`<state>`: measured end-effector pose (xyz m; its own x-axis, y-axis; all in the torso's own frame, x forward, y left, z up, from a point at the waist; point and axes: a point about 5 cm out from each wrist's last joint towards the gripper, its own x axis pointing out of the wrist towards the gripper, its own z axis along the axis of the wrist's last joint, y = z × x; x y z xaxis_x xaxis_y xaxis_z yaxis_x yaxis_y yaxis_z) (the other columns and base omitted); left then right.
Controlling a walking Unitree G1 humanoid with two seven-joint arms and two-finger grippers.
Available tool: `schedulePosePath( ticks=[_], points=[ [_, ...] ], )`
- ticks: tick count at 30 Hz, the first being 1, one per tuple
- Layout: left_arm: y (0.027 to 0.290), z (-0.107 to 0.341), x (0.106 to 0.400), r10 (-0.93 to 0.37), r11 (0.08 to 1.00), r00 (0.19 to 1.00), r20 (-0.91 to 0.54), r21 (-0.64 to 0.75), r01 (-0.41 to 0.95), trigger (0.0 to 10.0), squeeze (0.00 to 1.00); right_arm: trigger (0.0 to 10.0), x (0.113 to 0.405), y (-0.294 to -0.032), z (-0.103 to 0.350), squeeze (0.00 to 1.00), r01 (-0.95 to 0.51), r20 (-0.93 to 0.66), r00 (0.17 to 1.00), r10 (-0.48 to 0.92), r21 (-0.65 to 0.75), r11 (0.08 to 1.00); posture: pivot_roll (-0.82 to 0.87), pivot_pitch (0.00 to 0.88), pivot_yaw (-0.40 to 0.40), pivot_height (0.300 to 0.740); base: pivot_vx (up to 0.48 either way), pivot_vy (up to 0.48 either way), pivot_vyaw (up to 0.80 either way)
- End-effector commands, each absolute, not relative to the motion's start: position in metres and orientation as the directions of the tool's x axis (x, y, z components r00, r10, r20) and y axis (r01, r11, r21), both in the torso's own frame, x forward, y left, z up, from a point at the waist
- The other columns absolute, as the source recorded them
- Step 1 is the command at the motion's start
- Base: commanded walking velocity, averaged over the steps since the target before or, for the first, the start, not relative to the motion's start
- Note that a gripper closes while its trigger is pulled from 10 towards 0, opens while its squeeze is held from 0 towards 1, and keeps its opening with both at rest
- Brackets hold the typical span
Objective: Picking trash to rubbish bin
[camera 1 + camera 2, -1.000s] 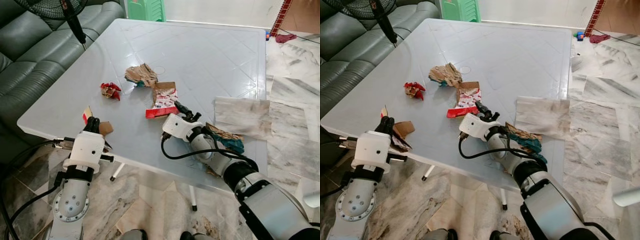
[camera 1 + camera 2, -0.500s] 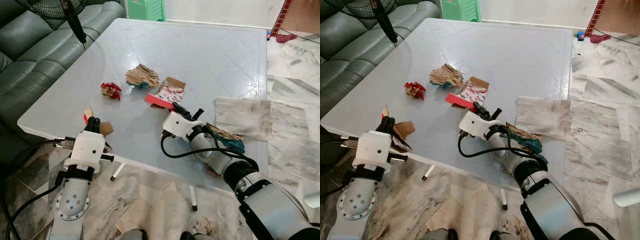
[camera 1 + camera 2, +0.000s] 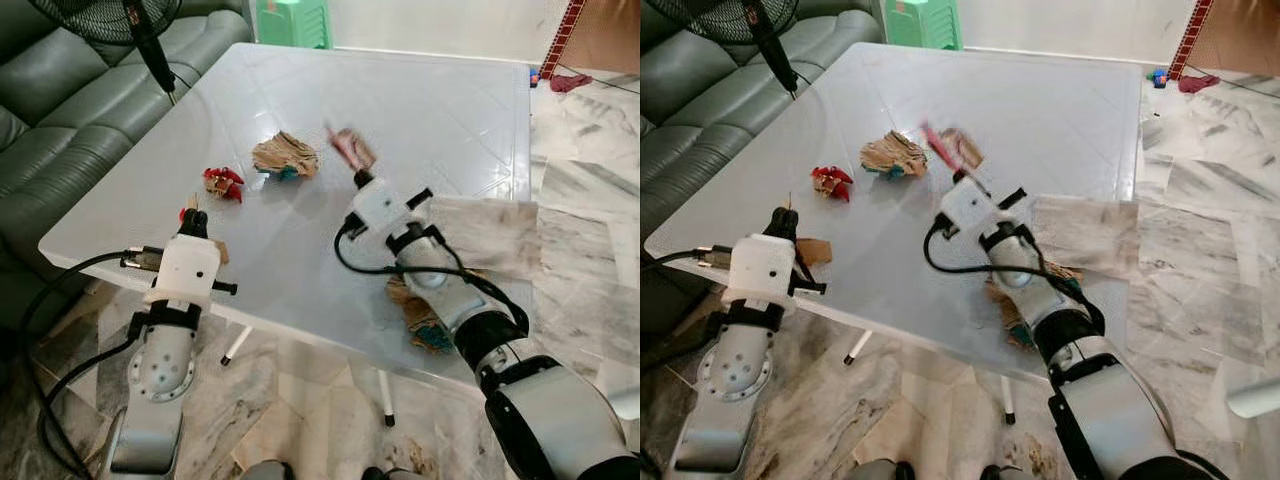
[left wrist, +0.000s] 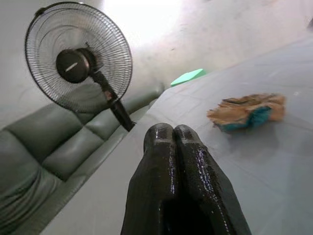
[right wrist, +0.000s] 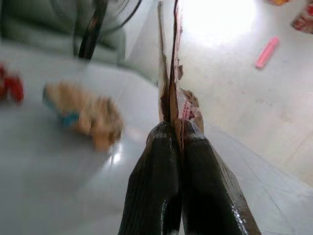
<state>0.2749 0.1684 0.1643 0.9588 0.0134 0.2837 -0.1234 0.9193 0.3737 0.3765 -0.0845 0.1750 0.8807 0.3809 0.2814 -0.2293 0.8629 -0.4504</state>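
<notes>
right gripper (image 5: 172,128) clamped on flattened box (image 3: 347,147), lifted above table (image 3: 440,110) | left gripper (image 4: 174,134) closed, empty, at table edge | crumpled paper (image 3: 284,155) on table

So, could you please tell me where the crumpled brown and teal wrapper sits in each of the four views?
Left eye view: crumpled wrapper on the table's middle, right of the red wrapper.
Right eye view: same spot, just left of the right gripper's carton piece.
Left wrist view: beyond the shut fingers, at.
Right wrist view: blurred, at.
Shared landmark: the black fan.
</notes>
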Motion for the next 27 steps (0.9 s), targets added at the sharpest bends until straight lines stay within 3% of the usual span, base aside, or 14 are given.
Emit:
schedulePosePath(
  ticks=[1,7,10,12,13,18,20,22,24,25,26,27],
  points=[
    [0.175,0.163,0.280,0.070,0.930,0.959,0.275,0.331,-0.163,0.0,0.00,0.0,0.375,-0.087,0.181,0.00,-0.243,0.301,0.884,0.358,-0.357,0.902,0.06,0.000,0.032,0.740,0.000,0.000,0.00],
    [0.179,0.165,0.293,0.130,0.956,0.958,0.254,0.225,-0.190,0.0,0.00,0.0,0.365,-0.093,0.187,0.00,-0.242,0.329,0.888,0.322,-0.262,0.934,0.03,0.000,0.035,0.740,0.000,0.000,0.00],
    [0.177,0.168,0.301,0.143,0.970,0.957,0.252,0.155,-0.186,1.0,0.00,0.0,0.358,-0.108,0.192,0.00,-0.210,0.345,0.897,0.275,-0.215,0.954,0.00,0.000,0.044,0.740,0.000,0.000,0.00],
    [0.176,0.169,0.302,0.143,0.973,0.957,0.252,0.140,-0.182,1.1,0.00,0.0,0.357,-0.112,0.194,0.00,-0.206,0.348,0.898,0.269,-0.208,0.956,0.00,0.000,0.044,0.740,0.000,0.000,0.00],
    [0.173,0.171,0.304,0.138,0.979,0.958,0.251,0.113,-0.171,2.0,0.00,0.0,0.355,-0.117,0.195,0.00,-0.193,0.351,0.902,0.254,-0.200,0.961,0.00,0.000,0.049,0.740,0.000,0.000,0.00],
    [0.167,0.176,0.311,0.114,0.990,0.960,0.255,0.048,-0.130,2.6,0.00,0.0,0.349,-0.135,0.200,0.00,-0.141,0.347,0.924,0.163,-0.086,0.986,-0.01,0.000,0.055,0.740,0.000,0.000,0.00],
    [0.165,0.176,0.314,0.098,0.995,0.965,0.241,-0.002,-0.100,3.1,0.00,10.0,0.346,-0.139,0.205,0.00,-0.124,0.338,0.933,0.120,-0.011,0.992,-0.02,0.000,0.059,0.740,0.000,0.000,0.00],
    [0.159,0.182,0.315,0.069,0.996,0.965,0.252,-0.066,-0.054,3.1,0.00,10.0,0.345,-0.142,0.212,0.00,-0.099,0.340,0.936,0.089,0.012,0.995,-0.03,0.000,0.060,0.740,0.000,0.000,0.00],
    [0.155,0.186,0.316,0.064,0.996,0.963,0.261,-0.082,-0.044,5.0,0.00,10.0,0.345,-0.143,0.212,0.00,-0.091,0.332,0.940,0.078,0.024,0.996,-0.03,0.000,0.059,0.740,0.000,0.000,0.00],
    [0.154,0.187,0.316,0.063,0.995,0.963,0.263,-0.092,-0.040,5.0,0.00,10.0,0.345,-0.144,0.212,0.00,-0.089,0.328,0.942,0.074,0.029,0.996,-0.03,0.000,0.059,0.740,0.000,0.000,0.00],
    [0.152,0.189,0.317,0.058,0.995,0.963,0.265,-0.093,-0.034,7.1,0.00,10.0,0.345,-0.144,0.212,0.00,-0.087,0.322,0.944,0.072,0.032,0.996,-0.03,0.000,0.059,0.740,0.000,0.000,0.00],
    [0.151,0.189,0.317,0.054,0.995,0.962,0.266,-0.095,-0.030,8.4,0.00,10.0,0.345,-0.144,0.211,0.00,-0.086,0.317,0.946,0.071,0.034,0.996,-0.03,0.000,0.057,0.740,0.000,0.000,0.00]
  ],
)
